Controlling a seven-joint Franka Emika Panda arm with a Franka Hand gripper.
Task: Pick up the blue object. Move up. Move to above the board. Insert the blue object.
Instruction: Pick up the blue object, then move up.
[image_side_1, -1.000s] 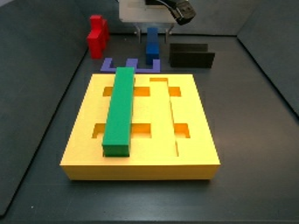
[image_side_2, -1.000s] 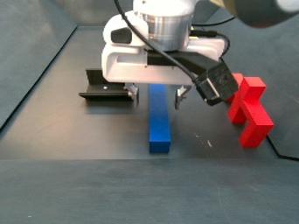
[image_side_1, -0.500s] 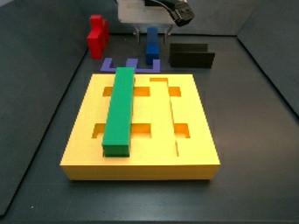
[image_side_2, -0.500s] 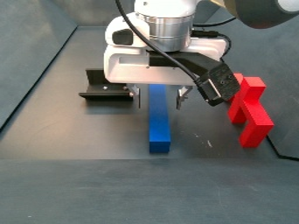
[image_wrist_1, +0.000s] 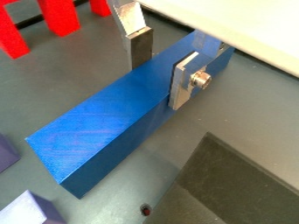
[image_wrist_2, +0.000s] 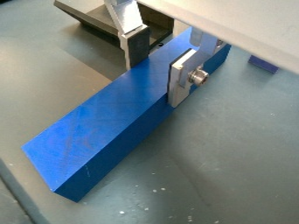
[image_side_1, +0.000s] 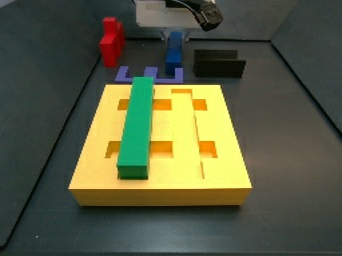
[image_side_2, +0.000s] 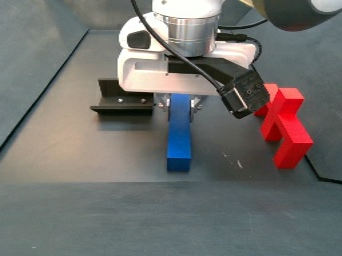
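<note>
The blue object is a long royal-blue bar lying on the dark floor at the far end of the cell, also seen in a side view. My gripper stands straight over it, near its middle. In both wrist views the two silver fingers straddle the bar with their pads against its long sides, so the gripper is shut on it. The yellow-orange board lies nearer the front, with a green bar set in its left groove.
A red stepped piece stands close beside the bar. The dark fixture stands on its other side. A small purple E-shaped piece lies between the bar and the board. Dark walls enclose the floor.
The fingers have closed on the blue bar. Its free end has shifted slightly sideways and up in a side view. The arm itself has hardly moved.
</note>
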